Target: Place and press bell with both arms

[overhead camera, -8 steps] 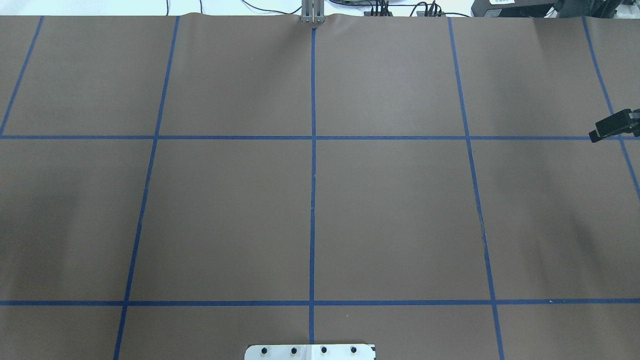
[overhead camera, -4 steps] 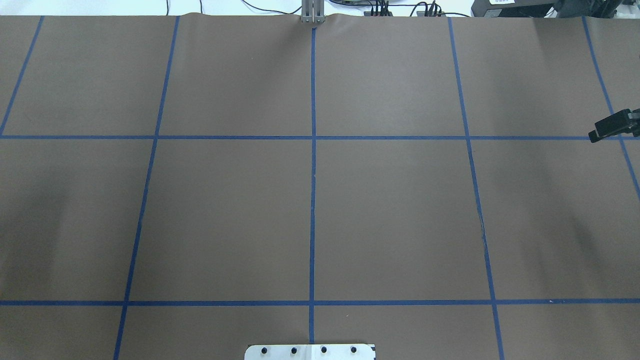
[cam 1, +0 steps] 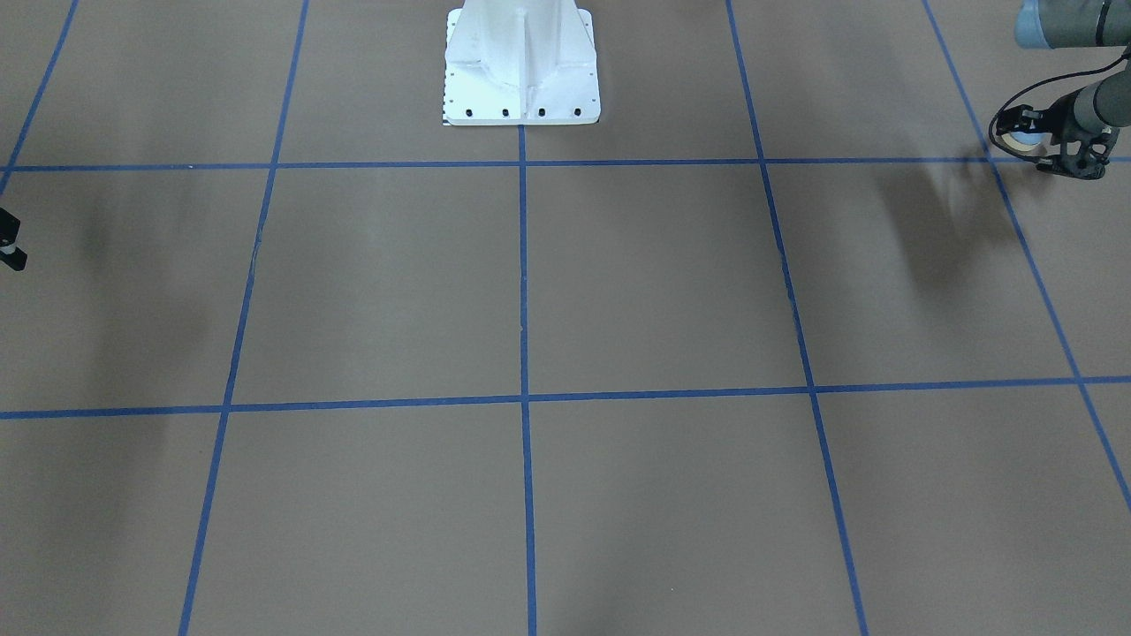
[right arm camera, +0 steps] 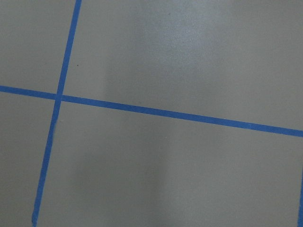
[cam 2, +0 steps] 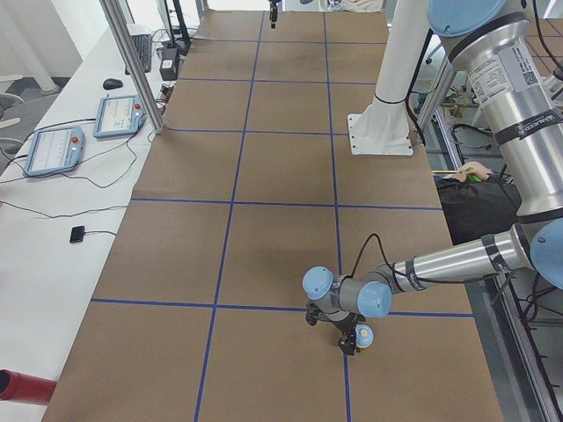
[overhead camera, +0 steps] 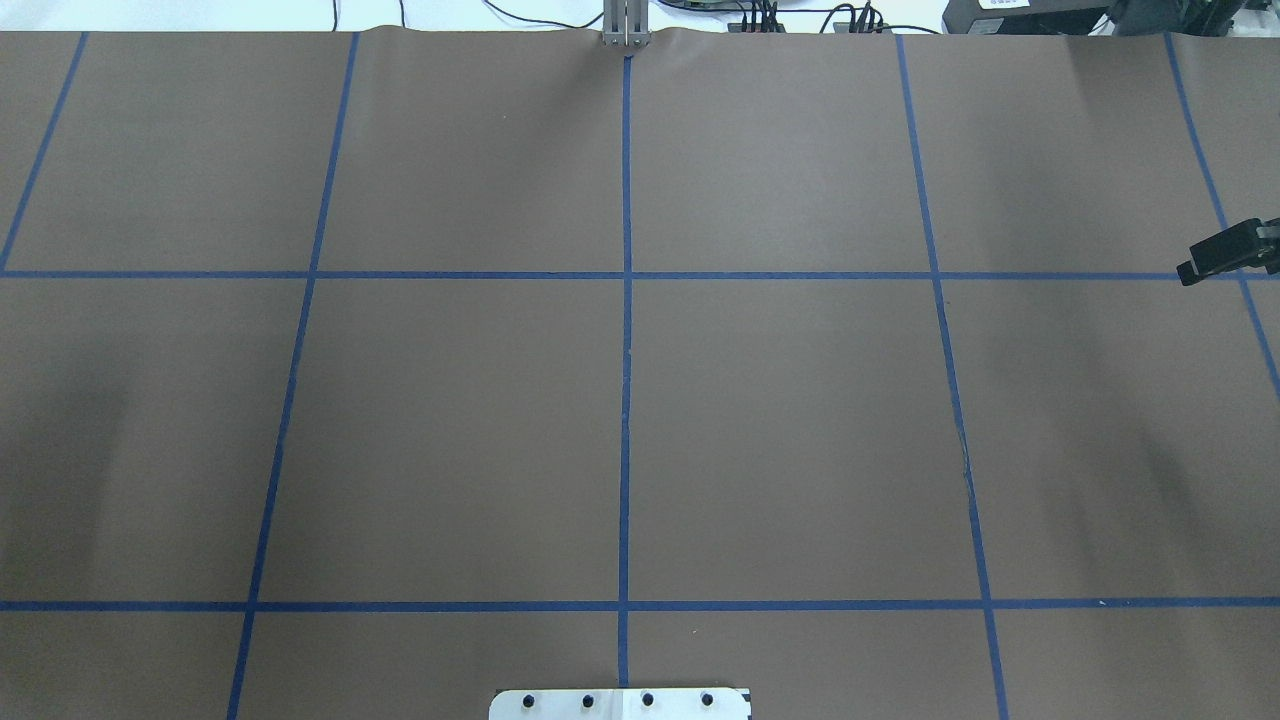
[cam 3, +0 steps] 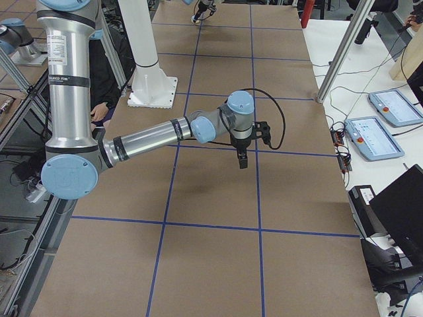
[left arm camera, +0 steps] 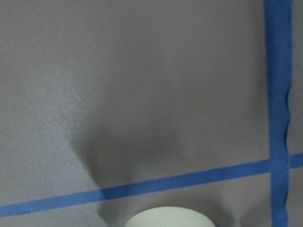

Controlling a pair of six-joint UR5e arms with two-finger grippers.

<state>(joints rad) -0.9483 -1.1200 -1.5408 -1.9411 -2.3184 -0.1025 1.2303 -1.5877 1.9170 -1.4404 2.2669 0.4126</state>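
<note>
The light-blue bell (cam 1: 1028, 138) with its cream rim sits between the fingers of my left gripper (cam 1: 1023, 132), at the table's left end near the robot side. The exterior left view shows that gripper (cam 2: 354, 341) open around the bell (cam 2: 363, 335) on the brown table. The left wrist view shows only a cream round edge of the bell (left arm camera: 168, 218) at the bottom. My right gripper (overhead camera: 1225, 256) hangs open and empty over the table's right end; it also shows in the exterior right view (cam 3: 241, 160) and at the front-facing view's left edge (cam 1: 11, 246).
The brown table (overhead camera: 780, 430) carries a grid of blue tape lines. The white pedestal (cam 1: 521, 62) stands at the robot-side middle. In the exterior left view an aluminium post (cam 2: 132, 61) and two tablets (cam 2: 119, 114) stand at the operators' side.
The right gripper has stayed in place. The faint shadow on the table's left part has shifted slightly.
</note>
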